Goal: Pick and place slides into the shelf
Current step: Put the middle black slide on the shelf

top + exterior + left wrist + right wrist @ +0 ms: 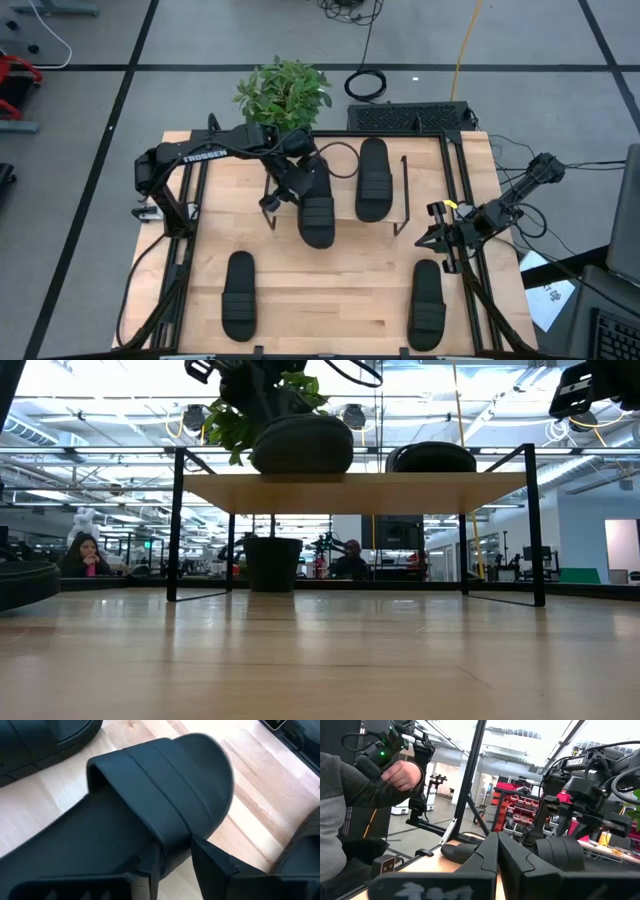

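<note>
In the high view, the left gripper covers the far end of the slide beneath it, so its fingers cannot be made out there. The near slide on the right lies just left of the table's black rail. In the low view, the shelf top hides both slides' undersides.

left claw parted, right claw closed

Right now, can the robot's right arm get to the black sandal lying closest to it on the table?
Probably yes. The right tool is held shut well above the near right slide, and nothing lies between them. It would have to open first, then come down.
</note>
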Robot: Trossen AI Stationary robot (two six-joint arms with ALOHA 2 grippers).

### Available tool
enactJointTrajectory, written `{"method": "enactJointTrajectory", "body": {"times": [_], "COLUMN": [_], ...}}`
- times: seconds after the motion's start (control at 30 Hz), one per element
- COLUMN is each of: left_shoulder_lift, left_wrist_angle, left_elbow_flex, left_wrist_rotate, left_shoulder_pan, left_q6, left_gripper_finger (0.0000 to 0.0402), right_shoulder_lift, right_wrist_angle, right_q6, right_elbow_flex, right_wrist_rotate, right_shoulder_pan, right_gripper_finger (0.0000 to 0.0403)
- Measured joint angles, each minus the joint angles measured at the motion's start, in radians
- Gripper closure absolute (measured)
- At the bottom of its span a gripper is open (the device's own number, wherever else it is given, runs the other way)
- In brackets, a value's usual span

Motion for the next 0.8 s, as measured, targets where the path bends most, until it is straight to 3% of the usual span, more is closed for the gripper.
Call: {"method": "enactJointTrajectory", "body": {"times": [0.4, 0.67, 0.8], "left_shoulder_lift": [-0.004, -0.091, -0.156], "left_wrist_angle": [0.036, 0.068, 0.110], "left_elbow_flex": [0.000, 0.000, 0.000], "left_wrist_rotate": [-0.043, -0.109, -0.141], "left_shoulder_pan": [-0.001, -0.013, -0.047], "left_q6": [-0.045, -0.072, -0.170], "left_gripper_finger": [0.0235, 0.0199, 0.0193], "right_shoulder_lift": [0.000, 0.000, 0.000], "right_wrist_angle": [0.001, 0.001, 0.001], "right_q6": [0.000, 0.000, -0.002], "right_elbow_flex": [0.000, 0.000, 0.000], "right_wrist_rotate": [0.000, -0.001, -0.001], "right_shoulder_pan": [0.000, 0.000, 0.000], "right_gripper_finger": [0.0403, 0.0403, 0.0403]}}
